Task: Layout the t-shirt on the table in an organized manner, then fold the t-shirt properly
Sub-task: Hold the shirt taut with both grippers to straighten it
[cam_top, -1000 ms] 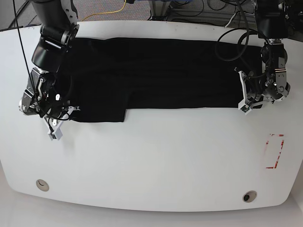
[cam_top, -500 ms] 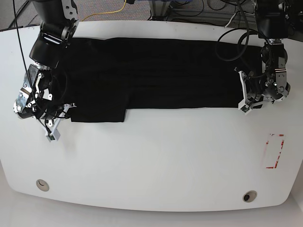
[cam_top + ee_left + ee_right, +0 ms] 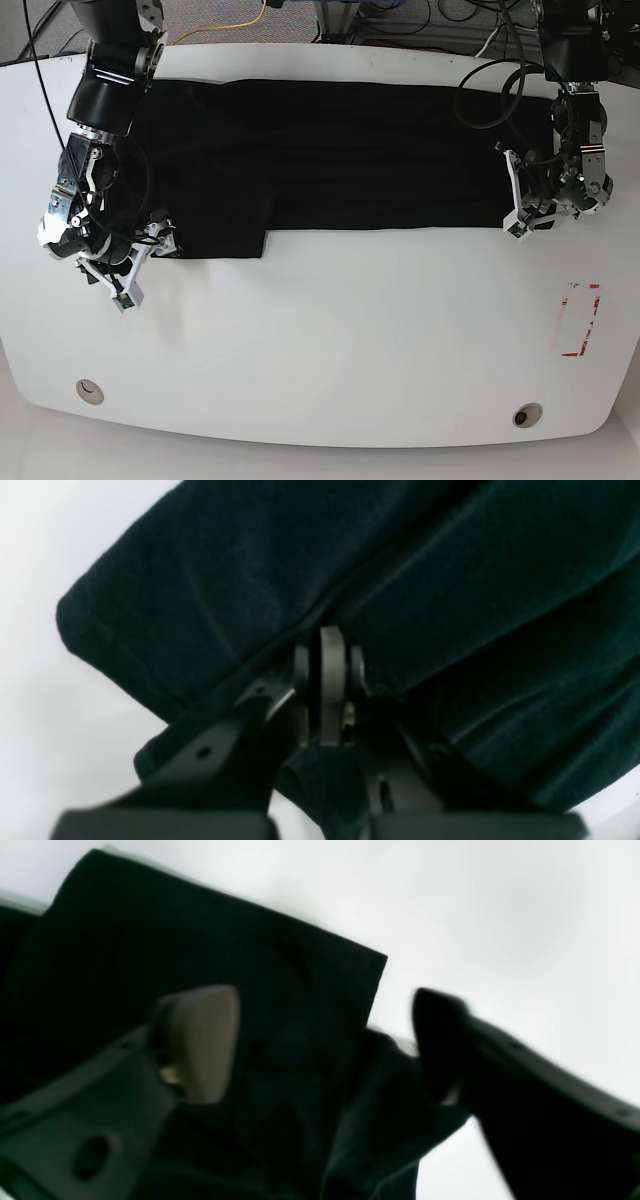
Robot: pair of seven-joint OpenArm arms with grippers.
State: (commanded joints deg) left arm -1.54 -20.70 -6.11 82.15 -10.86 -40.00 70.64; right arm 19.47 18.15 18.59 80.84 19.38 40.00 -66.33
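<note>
The black t-shirt [image 3: 330, 150] lies spread in a wide band across the far half of the white table [image 3: 330, 340]. At its right edge my left gripper [image 3: 515, 210] is shut on the cloth. In the left wrist view the pads [image 3: 332, 680] press together with the t-shirt [image 3: 450, 580] bunched around them. My right gripper [image 3: 148, 258] is at the shirt's lower-left corner. In the right wrist view it [image 3: 320, 1040] stands open, straddling a corner of the t-shirt [image 3: 225, 940] over the table [image 3: 500, 915].
A red rectangle marking [image 3: 580, 320] is at the table's right. Two round grommet holes [image 3: 89, 391] [image 3: 526, 414] sit near the front edge. Cables [image 3: 490, 90] loop over the back right, beside the left arm.
My right gripper drifted left, then swung down and back right to the shirt's lower-left corner, whose edge shifted a little. The left arm has not moved.
</note>
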